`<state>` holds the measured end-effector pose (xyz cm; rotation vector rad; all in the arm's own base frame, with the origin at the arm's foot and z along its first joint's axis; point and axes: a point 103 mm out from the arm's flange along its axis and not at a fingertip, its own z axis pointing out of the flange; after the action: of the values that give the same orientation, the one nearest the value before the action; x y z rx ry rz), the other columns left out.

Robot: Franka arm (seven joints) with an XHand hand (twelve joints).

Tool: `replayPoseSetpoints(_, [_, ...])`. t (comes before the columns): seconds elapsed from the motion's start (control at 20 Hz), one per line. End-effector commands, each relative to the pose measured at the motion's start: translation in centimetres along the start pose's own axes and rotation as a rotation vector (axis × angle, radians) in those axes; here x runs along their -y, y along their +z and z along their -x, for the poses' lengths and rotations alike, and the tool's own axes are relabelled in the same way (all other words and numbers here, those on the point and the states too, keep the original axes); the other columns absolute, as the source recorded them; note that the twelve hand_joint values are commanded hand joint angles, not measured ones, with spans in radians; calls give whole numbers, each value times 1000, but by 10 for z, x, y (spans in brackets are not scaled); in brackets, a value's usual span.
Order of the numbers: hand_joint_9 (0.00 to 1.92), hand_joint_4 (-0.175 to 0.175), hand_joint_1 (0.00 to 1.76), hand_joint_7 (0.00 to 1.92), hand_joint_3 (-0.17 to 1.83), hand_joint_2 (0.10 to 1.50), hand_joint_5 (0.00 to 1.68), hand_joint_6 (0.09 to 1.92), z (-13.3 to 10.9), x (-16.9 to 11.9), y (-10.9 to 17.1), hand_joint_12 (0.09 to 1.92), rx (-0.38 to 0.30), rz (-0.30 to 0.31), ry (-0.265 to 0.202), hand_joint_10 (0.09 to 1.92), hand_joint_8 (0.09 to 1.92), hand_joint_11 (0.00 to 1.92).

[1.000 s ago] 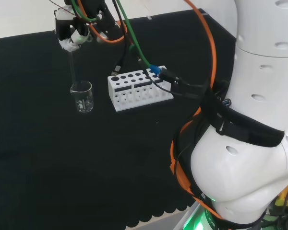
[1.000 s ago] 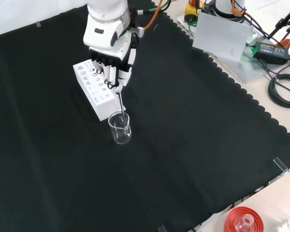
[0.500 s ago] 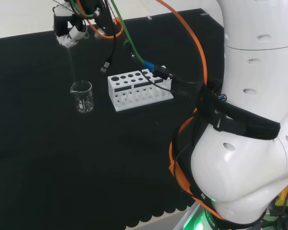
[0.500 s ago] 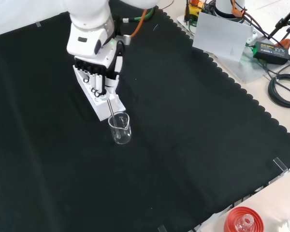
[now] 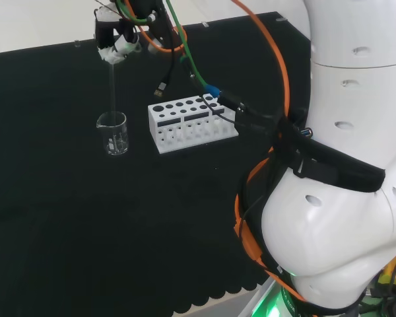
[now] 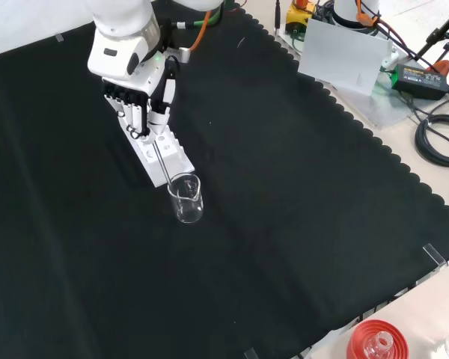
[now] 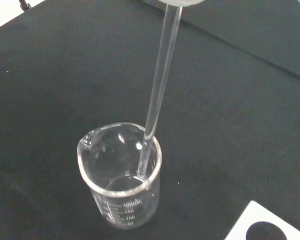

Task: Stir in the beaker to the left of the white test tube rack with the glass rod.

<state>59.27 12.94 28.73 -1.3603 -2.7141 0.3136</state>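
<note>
On the black cloth (image 6: pixel 299 194) stand 1 clear beaker (image 5: pixel 112 133), 1 white test tube rack (image 5: pixel 191 122) and 1 glass rod (image 5: pixel 111 89). The hand (image 6: pixel 138 101) has its fingers curled round the top of the rod, clamped on it, and hangs above the rack's far end in the front view. From there the rod slants down into the beaker; in the wrist view its lower end rests inside the glass, against the wall near the rim. The beaker (image 7: pixel 121 175) stands upright with its spout turned away from the rod, and I cannot tell whether it holds any liquid.

In the head view the beaker sits just to the left of the rack, apart from it; in the front view it stands just below the rack's near end. Orange and green cables (image 5: pixel 185 56) hang from the arm above the rack in the head view. At the front view's lower right edge, off the cloth, sits 1 red ribbed ring (image 6: pixel 376 340) under a piece of glassware.
</note>
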Motion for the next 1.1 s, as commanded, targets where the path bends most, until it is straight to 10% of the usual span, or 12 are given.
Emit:
replayPoseSetpoints(0.05, [1858, -175, 1223, 1595, -175, 1078, 1256, 576, -1, 28, 2, 761, 1, 3, 33, 461, 807, 1664])
replayPoseSetpoints(0.7, [1859, -175, 1223, 1595, -175, 1079, 1255, 577, -47, 20, 11, 762, -11, -18, -12, 459, 807, 1663])
replayPoseSetpoints(1.1, [1859, -175, 1223, 1594, -175, 1079, 1255, 578, -30, -6, 10, 762, 1, -3, -39, 459, 806, 1663])
